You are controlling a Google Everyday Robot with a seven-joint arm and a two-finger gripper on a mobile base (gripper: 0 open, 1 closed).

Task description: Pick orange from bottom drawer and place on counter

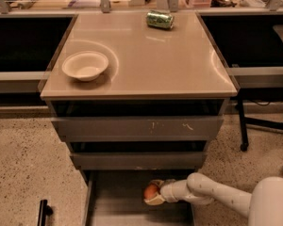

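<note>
The orange [151, 191] is a small orange ball held between my gripper's pale fingers, above the grey floor of the open bottom drawer [118, 206]. My gripper [153, 192] is shut on it, at the end of the white arm that reaches in from the lower right. The orange sits just below the front of the middle drawer. The counter [146, 60] is the glossy beige top of the cabinet above.
A white bowl [85, 65] stands on the counter's left side. A green soda can [160, 19] lies at its back edge. Two wider grey drawers [139, 127] are above the bottom one. A black handle [41, 211] stands on the floor at the left.
</note>
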